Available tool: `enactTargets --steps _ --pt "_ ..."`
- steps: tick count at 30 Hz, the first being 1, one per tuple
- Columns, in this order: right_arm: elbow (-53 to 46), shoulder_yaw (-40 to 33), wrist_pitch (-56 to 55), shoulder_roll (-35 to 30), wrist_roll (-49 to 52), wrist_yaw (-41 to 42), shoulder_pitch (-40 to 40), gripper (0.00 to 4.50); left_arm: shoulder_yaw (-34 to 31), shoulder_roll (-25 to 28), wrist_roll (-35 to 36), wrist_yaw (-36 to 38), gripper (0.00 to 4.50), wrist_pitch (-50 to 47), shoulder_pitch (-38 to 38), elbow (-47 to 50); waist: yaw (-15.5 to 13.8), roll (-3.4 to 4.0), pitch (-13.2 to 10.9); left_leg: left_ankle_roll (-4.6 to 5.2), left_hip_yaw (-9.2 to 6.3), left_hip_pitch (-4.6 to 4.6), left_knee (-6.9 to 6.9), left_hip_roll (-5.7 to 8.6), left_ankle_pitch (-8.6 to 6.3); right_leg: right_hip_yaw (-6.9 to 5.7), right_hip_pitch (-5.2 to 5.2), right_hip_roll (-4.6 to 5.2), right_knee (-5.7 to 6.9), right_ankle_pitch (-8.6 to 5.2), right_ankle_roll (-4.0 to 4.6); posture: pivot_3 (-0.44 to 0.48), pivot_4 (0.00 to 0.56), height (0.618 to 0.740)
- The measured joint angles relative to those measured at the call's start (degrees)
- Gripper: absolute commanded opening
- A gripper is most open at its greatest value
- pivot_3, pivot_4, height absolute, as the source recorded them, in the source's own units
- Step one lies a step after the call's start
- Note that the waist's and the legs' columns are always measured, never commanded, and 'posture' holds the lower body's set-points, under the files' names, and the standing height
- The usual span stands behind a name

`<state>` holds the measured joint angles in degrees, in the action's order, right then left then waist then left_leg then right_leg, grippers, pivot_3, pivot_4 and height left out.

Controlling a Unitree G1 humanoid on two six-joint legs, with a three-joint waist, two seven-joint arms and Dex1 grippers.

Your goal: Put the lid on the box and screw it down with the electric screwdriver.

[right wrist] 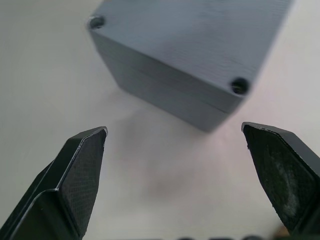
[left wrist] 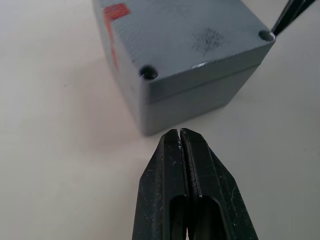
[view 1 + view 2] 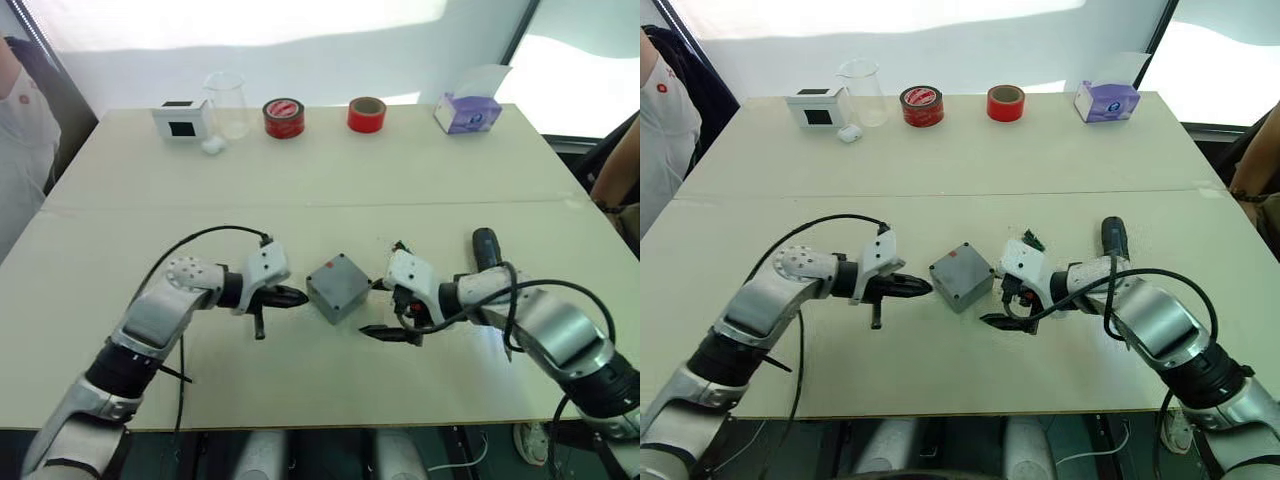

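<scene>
I am looking down over a pale table point(image 3: 300, 180) that is stretching away from me. At ten o'clock along its far edge a white cube with a black window point(image 3: 181, 119) is sitting beside a clear beaker point(image 3: 228, 103). Two red tape rolls point(image 3: 284, 118) are lying near twelve o'clock. A purple tissue box point(image 3: 468, 112) is standing at about one o'clock. A person's sleeve point(image 3: 22, 130) is showing past the table's left edge.

The grey box point(image 3: 338, 287) is sitting near the middle of the table, between my two grippers, with the lid point(image 2: 200, 40) already lying flat on top of it. A seam is showing between the two all round. A red mark point(image 2: 116, 11) is showing on the lid near one corner, and the corner screw holes are looking dark.

My left gripper point(image 3: 285, 296) is pointing at the box from nine o'clock, just beside it without touching, and its fingers point(image 2: 170, 175) are pressing together with nothing between them.

My right gripper point(image 3: 383, 308) is facing the box from three o'clock, with its fingers point(image 1: 82, 165) spreading wide and holding nothing. One fingertip is hovering just beside the box's right corner.

The screwdriver point(image 3: 486, 247) is lying on the table at about three o'clock, behind my right wrist, well apart from the box.
</scene>
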<state>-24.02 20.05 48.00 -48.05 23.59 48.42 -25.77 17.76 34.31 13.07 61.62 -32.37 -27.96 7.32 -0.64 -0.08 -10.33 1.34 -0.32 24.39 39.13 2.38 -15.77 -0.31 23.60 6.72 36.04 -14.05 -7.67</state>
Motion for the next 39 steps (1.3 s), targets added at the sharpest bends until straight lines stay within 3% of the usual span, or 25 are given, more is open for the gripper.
enactTargets --steps 17,20,23,27,32,34,39 --pt "-4.93 -3.18 4.81 1.67 1.49 -0.25 3.38 4.49 -0.25 -0.44 -1.35 -0.58 0.0 0.84 -1.79 -3.25 -0.05 0.0 0.0 0.0 -0.02 0.0 0.0 -0.01 0.0 0.0 0.01 -0.01 0.0 0.0 0.0 0.0 0.15 0.74" --pt "-5.0 -8.59 5.67 1.4 3.66 -0.32 5.03 4.49 -2.01 0.96 0.11 0.21 0.0 0.2 -1.92 -3.19 -0.11 0.0 0.0 0.0 -0.03 0.0 0.0 -0.01 0.0 0.0 0.01 -0.01 0.0 0.0 0.0 0.0 0.15 0.74" --pt "-4.61 -19.85 6.03 2.43 7.26 -2.12 5.85 4.49 -7.92 2.69 4.36 0.9 0.0 -2.98 -2.95 -2.88 -0.05 -0.01 0.0 0.0 -0.03 -0.01 0.0 -0.02 0.0 0.0 0.0 -0.01 0.0 0.0 0.0 0.0 0.15 0.74" --pt "-0.34 -27.39 3.81 3.5 7.54 -5.29 5.16 4.49 -13.87 3.58 11.43 2.1 0.0 -8.61 -5.48 -1.19 -0.05 0.0 0.0 -0.01 -0.03 -0.03 0.0 -0.01 0.0 -0.01 -0.03 0.0 0.0 0.0 0.0 0.0 0.15 0.74" --pt "14.39 -23.83 -6.51 6.74 -1.21 -8.96 4.31 4.49 -14.33 4.7 16.4 4.21 0.0 -13.43 -6.65 2.61 0.17 0.0 0.0 -0.03 0.03 -0.04 -0.01 -0.01 0.01 0.0 -0.02 -0.02 0.01 0.0 0.0 0.0 0.15 0.74" --pt "19.02 -21.56 -9.35 9.01 -3.24 -9.22 4.21 3.99 -13.88 4.96 16.43 4.34 0.0 -13.6 -6.71 3.32 0.32 0.01 -0.01 -0.06 0.03 -0.04 -0.02 -0.01 0.04 0.01 0.0 -0.03 0.03 0.0 0.0 0.0 0.15 0.74" --pt "24.87 -19.43 -13.52 12.3 -5.18 -8.94 2.16 2.28 -13.83 4.78 16.89 2.96 0.0 -14.83 -6.97 4.57 0.37 0.02 -0.01 -0.12 0.02 -0.03 -0.02 -0.01 0.07 0.02 0.0 -0.03 0.04 0.0 0.0 0.0 0.15 0.74"
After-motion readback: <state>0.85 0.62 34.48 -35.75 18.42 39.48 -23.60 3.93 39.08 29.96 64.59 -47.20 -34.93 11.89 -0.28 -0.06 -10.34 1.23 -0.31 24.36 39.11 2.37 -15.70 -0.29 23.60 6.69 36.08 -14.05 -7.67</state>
